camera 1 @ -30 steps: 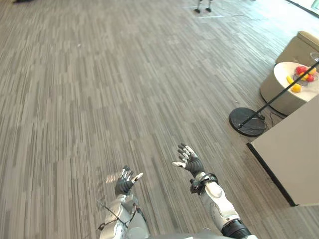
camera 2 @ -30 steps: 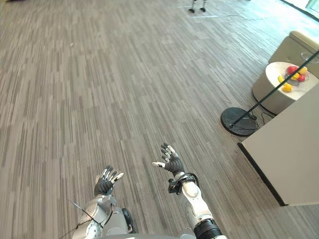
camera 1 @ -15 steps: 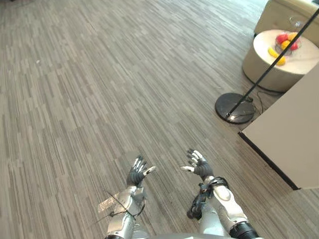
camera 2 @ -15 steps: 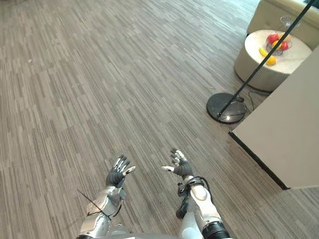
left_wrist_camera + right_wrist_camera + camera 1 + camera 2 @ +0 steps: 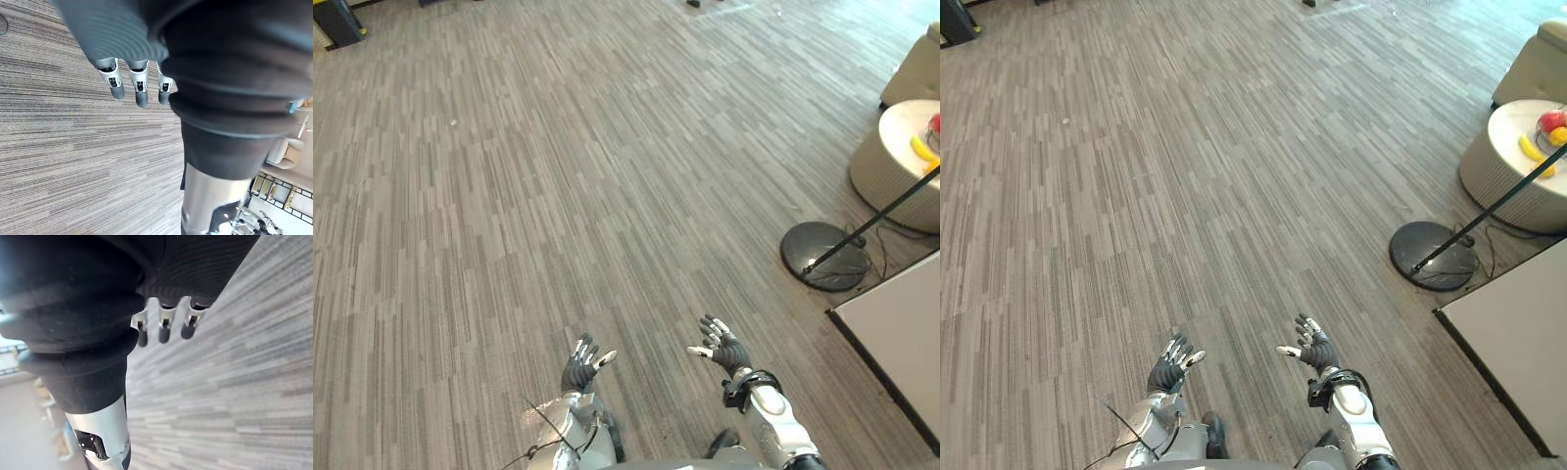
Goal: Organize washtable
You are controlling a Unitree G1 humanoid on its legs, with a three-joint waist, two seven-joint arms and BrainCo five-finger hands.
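Note:
My left hand (image 5: 580,364) is held up low in the eye views, fingers spread and straight, holding nothing. My right hand (image 5: 723,347) is raised beside it to the right, also open and empty. Both hover over striped grey carpet (image 5: 558,196). In the left wrist view the fingers (image 5: 138,88) point straight out over the carpet. The right wrist view shows the same of the right hand's fingers (image 5: 164,330). No washtable items appear.
A pale tabletop corner with a dark edge (image 5: 891,333) lies at the right. A round black stand base (image 5: 824,256) with a slanted pole sits beyond it. A round beige side table (image 5: 1523,166) carries fruit, with a sofa (image 5: 1538,64) behind.
The camera has swung left, so the tabletop, stand base and side table slid toward the right edge. Both hands stay raised and open.

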